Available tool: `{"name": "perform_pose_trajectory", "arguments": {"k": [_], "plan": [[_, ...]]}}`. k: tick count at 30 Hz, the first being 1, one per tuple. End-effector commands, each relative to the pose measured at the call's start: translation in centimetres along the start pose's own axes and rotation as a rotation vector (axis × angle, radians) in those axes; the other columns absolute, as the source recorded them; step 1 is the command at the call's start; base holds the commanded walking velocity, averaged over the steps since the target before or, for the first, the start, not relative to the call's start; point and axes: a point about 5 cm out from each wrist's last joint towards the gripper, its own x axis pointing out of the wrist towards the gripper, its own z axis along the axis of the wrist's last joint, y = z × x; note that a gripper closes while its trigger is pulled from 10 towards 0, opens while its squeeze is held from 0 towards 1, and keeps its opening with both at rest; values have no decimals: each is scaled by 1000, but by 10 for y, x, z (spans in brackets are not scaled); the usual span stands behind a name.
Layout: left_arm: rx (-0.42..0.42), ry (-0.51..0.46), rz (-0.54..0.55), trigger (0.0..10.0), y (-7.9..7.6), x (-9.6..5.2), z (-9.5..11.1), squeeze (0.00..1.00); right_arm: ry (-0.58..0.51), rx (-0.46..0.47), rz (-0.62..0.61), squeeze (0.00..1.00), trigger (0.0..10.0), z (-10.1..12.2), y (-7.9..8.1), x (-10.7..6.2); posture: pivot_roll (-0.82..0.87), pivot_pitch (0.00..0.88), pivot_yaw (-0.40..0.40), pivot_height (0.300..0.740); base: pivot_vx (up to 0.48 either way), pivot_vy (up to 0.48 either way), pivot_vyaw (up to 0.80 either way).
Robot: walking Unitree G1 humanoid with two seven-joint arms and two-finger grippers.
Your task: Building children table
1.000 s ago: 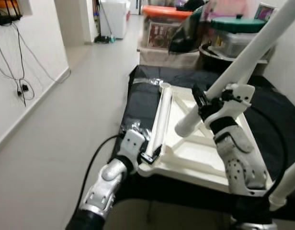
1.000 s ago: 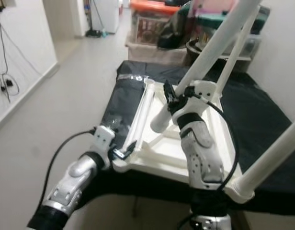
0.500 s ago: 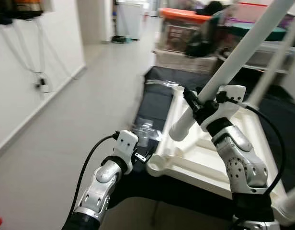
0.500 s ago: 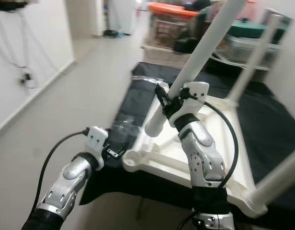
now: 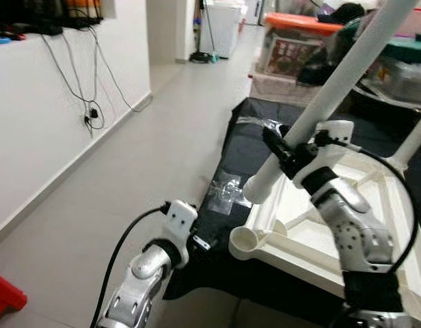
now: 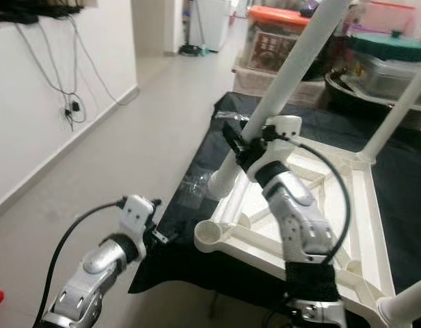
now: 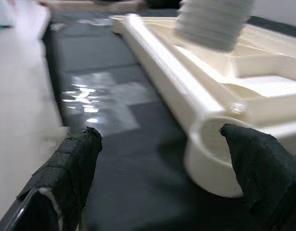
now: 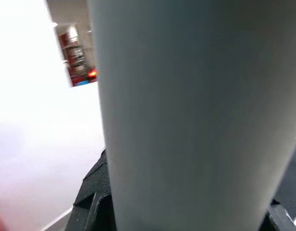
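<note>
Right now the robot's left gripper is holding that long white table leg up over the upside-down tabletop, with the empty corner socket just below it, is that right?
Not quite: the right gripper is the one holding the white table leg, as the left eye view shows. The left gripper is open and holds nothing, low beside the empty corner socket of the upside-down tabletop. The rest is as you say.

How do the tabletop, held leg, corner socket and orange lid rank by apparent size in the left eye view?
1. Held leg, near the camera, in the right gripper.
2. Tabletop, cut off by the frame, so its place against the leg is unsure.
3. Orange lid.
4. Corner socket.
</note>
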Motion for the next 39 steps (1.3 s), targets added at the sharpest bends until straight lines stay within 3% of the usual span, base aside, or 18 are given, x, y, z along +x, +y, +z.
{"name": "perform_pose_trajectory", "arguments": {"k": [1,6,14,16,18,19,21,27,39], "plan": [[-20,7,-27,10000,-4,-3,0,0,23,35,76,0,10000,-2,3,-5,95,56,-87,740,0,0,0],[-47,3,-45,10000,-3,-14,5,0,103,73,227,0,10000,-1,-3,-14,106,124,-81,740,0,0,0],[-47,3,-45,10000,-3,-14,5,0,103,73,227,0,10000,-1,-3,-14,106,124,-81,740,0,0,0],[-58,-3,-56,10000,-4,-19,9,0,115,83,280,0,10000,1,-2,-13,110,144,-84,740,0,0,0],[-142,51,-214,10000,-22,-55,13,0,153,67,403,0,10000,-7,7,2,131,211,-107,740,0,0,0],[-142,51,-214,10000,-22,-55,13,0,153,67,403,0,10000,-7,7,2,131,211,-107,740,0,0,0],[-183,89,-297,10000,-33,-75,15,0,178,55,457,0,10000,-12,13,10,136,226,-110,740,0,0,0],[-137,59,-265,10000,-35,-75,21,0,182,42,485,0,10000,-10,18,14,125,236,-112,740,0,0,0],[-167,86,-271,10000,-38,-79,25,0,229,60,600,0,10000,-14,23,7,126,227,-118,740,0,0,0]]}}
